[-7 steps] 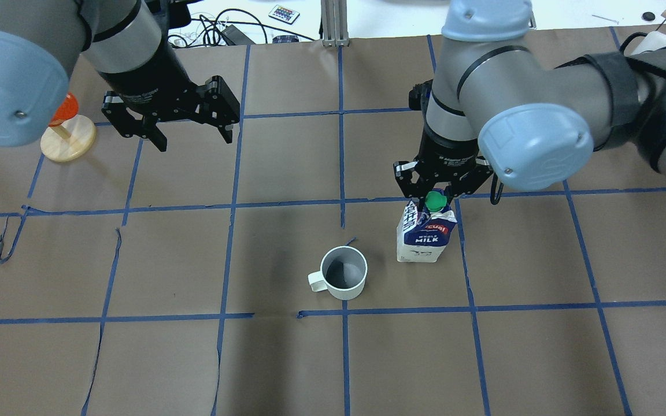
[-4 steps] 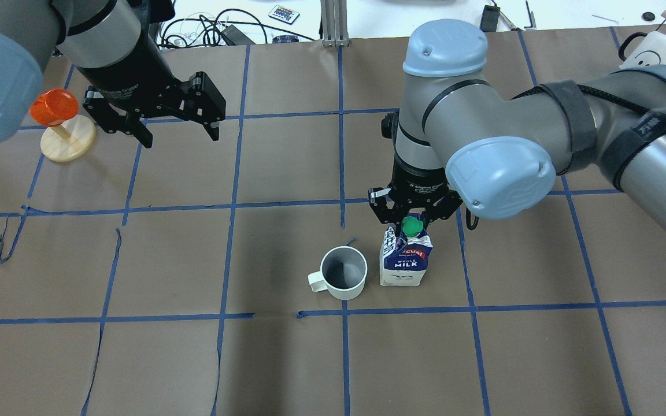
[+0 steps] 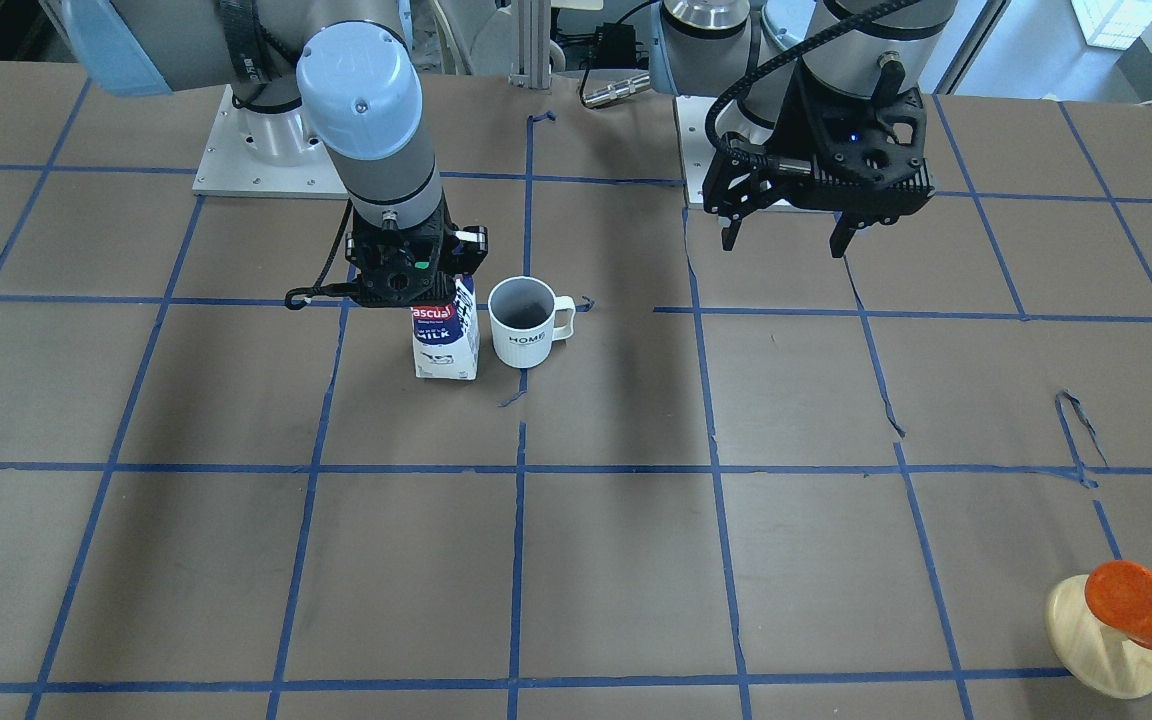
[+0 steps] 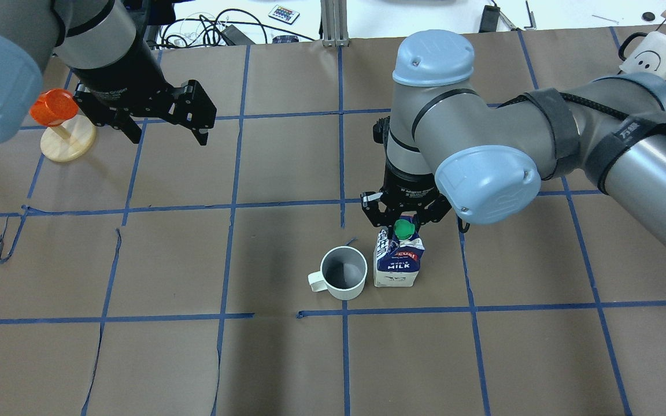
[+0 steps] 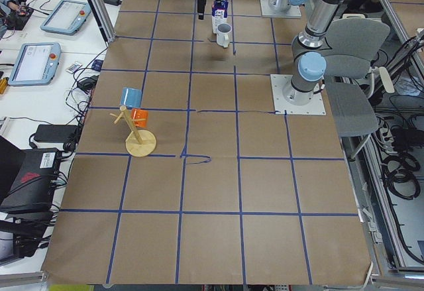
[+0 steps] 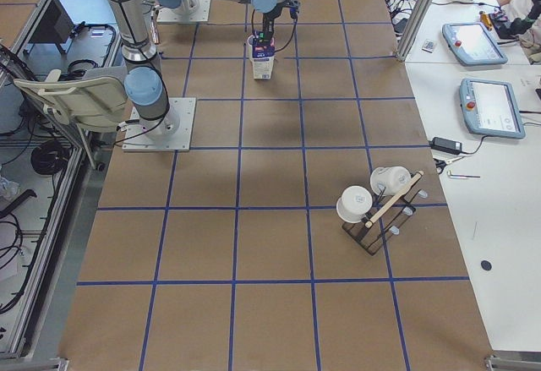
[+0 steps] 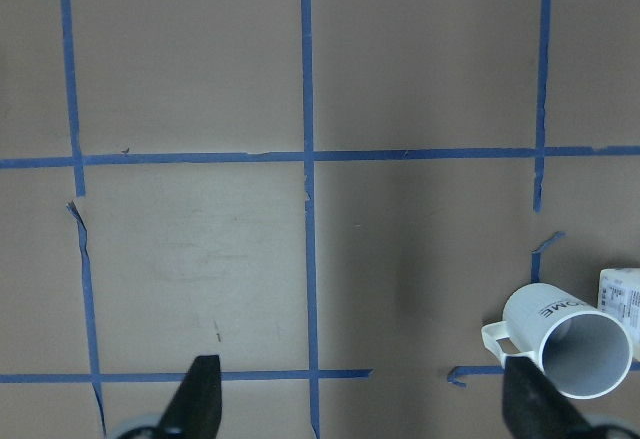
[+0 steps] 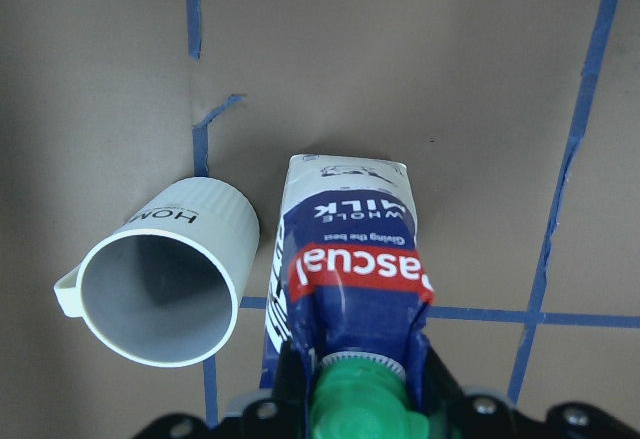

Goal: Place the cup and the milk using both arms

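Observation:
The white cup stands upright near the table's middle, with its handle towards the robot's left; it also shows in the front view and in the right wrist view. The milk carton stands upright just to its right, close beside it, and shows in the front view too. My right gripper is shut on the carton's gable top by the green cap. My left gripper hangs open and empty over the far left of the table, away from the cup; its wrist view shows the cup at the lower right.
A wooden stand with an orange cup is at the far left, beside my left gripper. A white smiley mug sits at the far right edge. A rack with white cups stands on the table's right side.
My right arm has carried the milk carton left and nearer, up beside the cup. My left gripper has drawn back to the left and farther away, still open.

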`<action>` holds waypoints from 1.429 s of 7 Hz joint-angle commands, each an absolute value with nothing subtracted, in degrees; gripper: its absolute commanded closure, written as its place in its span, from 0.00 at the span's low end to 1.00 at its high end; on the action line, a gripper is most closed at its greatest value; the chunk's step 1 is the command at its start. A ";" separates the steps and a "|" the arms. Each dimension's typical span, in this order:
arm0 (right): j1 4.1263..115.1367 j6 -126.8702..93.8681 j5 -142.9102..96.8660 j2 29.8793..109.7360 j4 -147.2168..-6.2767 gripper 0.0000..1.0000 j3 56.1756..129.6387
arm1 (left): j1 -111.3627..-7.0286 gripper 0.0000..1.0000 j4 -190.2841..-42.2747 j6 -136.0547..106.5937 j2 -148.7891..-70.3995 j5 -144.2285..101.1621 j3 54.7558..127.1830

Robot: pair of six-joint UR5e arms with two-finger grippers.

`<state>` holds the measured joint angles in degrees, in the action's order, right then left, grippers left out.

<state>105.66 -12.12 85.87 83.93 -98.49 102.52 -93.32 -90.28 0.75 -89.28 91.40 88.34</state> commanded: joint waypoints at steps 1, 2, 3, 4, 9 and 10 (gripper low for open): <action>105.82 -12.13 85.78 83.85 -99.31 0.84 102.48 | -93.25 0.00 -90.26 1.32 -89.21 91.50 88.42; 105.82 -12.30 84.65 83.85 -99.32 0.84 102.48 | -93.25 0.00 -90.26 1.32 -89.21 91.49 88.42; 105.82 -12.30 84.20 83.76 -99.32 0.84 102.57 | -93.25 0.00 -90.26 1.23 -89.21 91.49 88.42; 105.82 -12.39 84.11 83.76 -99.32 0.84 102.57 | -93.25 0.00 -90.26 0.88 -89.21 91.49 88.42; 105.65 -13.71 84.29 83.41 -99.40 0.20 102.48 | -93.08 0.00 -89.21 -2.81 -89.38 88.15 88.51; 105.64 -13.80 84.81 83.41 -99.32 0.00 102.05 | -93.08 0.00 -89.21 -2.81 -89.38 88.24 88.51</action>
